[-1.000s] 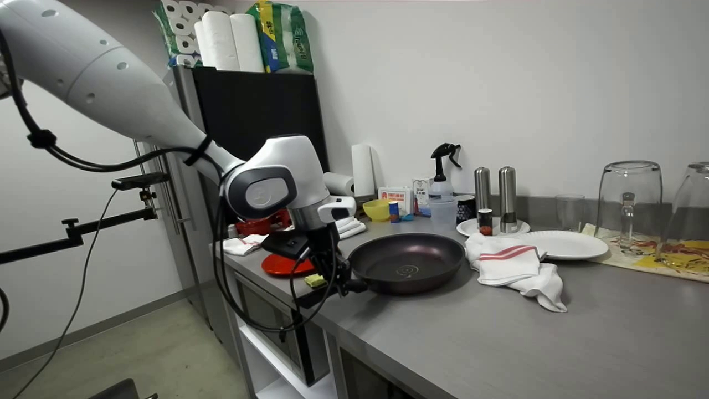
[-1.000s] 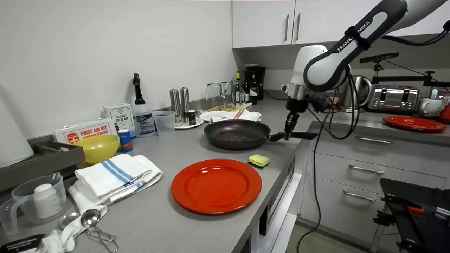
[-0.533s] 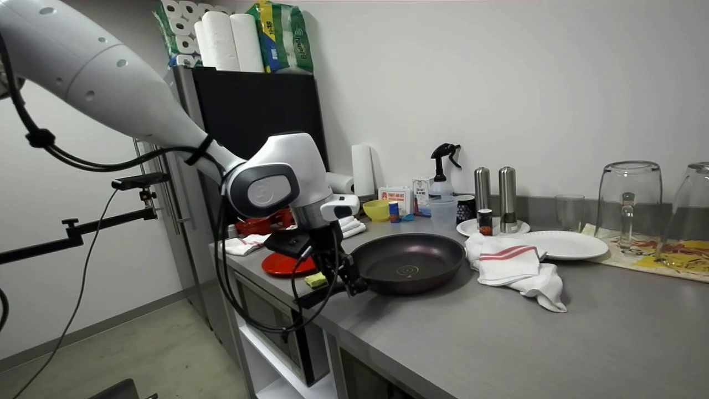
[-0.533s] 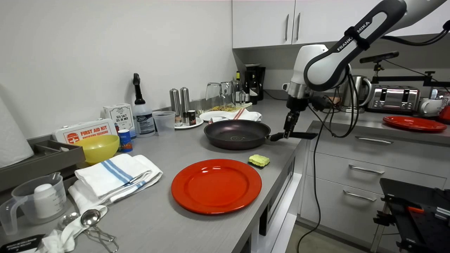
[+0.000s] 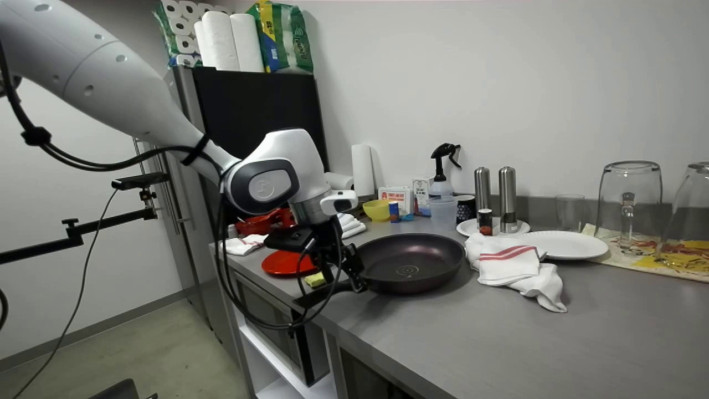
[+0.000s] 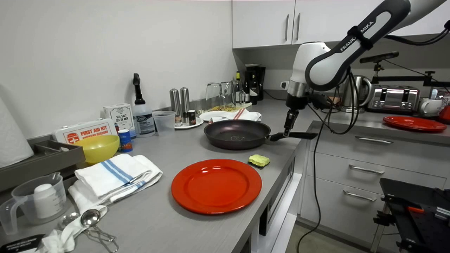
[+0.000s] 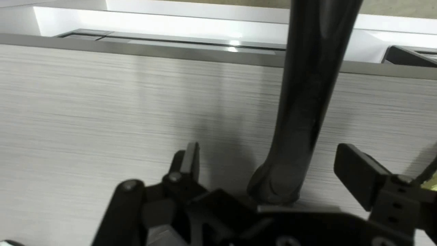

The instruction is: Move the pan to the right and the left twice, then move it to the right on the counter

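find a round, shallow black frying pan [image 6: 237, 136] resting on the grey, brushed-look tabletop [image 5: 498, 343], just beside a red-striped white cloth [image 5: 509, 263], with its long straight black handle [image 7: 298, 130] overhanging the front edge [image 7: 205, 55]. note the black two-fingered pincer [image 7: 269, 164] spread wide around the handle, holding nothing. can't count finished right-and-left moves, nor call the final rightward one done or pending.
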`<action>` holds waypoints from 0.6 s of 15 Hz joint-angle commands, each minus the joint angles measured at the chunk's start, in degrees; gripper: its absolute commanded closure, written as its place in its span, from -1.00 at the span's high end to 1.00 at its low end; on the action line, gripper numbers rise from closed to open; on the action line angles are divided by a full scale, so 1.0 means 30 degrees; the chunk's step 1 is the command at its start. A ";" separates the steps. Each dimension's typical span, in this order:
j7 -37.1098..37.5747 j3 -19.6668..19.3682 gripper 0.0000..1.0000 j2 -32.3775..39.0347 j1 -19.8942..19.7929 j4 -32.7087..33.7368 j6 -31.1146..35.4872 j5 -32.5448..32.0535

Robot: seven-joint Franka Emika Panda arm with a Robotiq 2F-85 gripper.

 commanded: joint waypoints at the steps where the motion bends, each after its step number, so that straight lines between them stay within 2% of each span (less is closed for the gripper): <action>1: -0.0216 0.0209 1.00 -0.0082 0.0146 0.0073 -0.0230 -0.1636; 4: -0.0429 0.0480 1.00 0.0141 0.0220 0.0081 -0.0021 -0.2014; 9: -0.0611 0.1039 1.00 0.0318 0.0079 0.0445 -0.0132 -0.0277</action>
